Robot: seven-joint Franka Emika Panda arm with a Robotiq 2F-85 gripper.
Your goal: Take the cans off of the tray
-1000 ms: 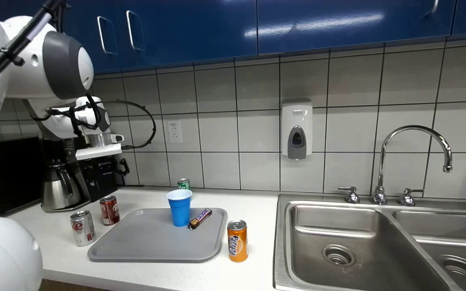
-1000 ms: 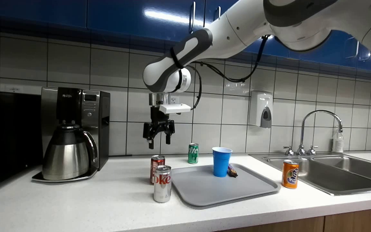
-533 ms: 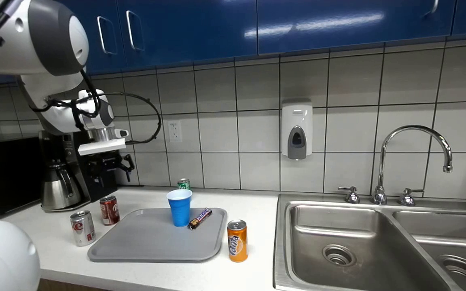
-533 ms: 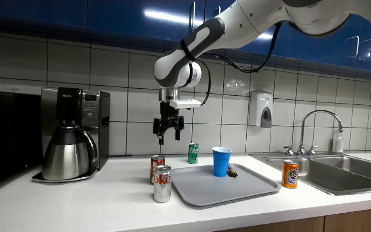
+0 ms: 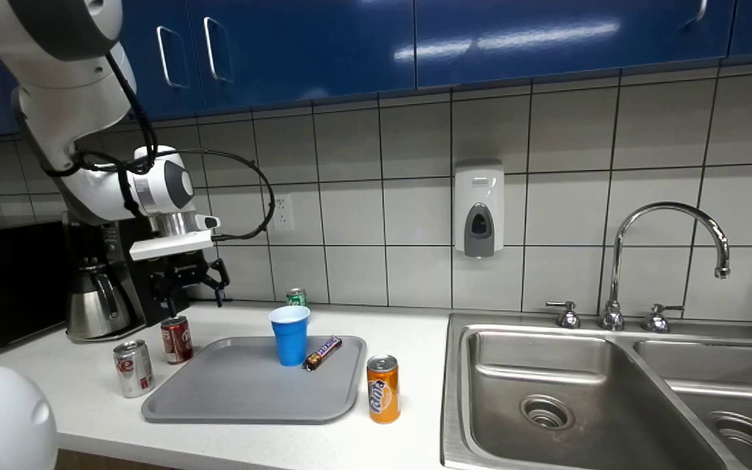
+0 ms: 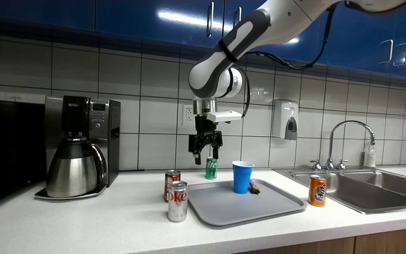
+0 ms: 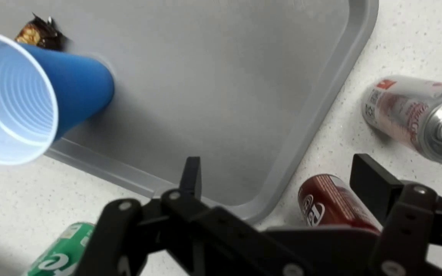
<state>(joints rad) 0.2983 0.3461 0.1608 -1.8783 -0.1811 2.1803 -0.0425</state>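
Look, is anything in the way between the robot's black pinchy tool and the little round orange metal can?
Yes: the blue plastic cup with a pale inside. It stands upright on the flat grey rectangular tray, between the tool and the orange can in both exterior views. Going over it might work.

Your cup (image 5: 291, 338) stands upright, a candy bar (image 5: 322, 353) lying just beside it. Well off to one side of the cup you have the coffee maker (image 6: 76, 116); on the cup's opposite side, the sink (image 5: 455, 398). Higher than the cup, on the wall (image 5: 415, 215), hangs the dispenser (image 5: 479, 209); farther up, cabinets (image 5: 324, 52).
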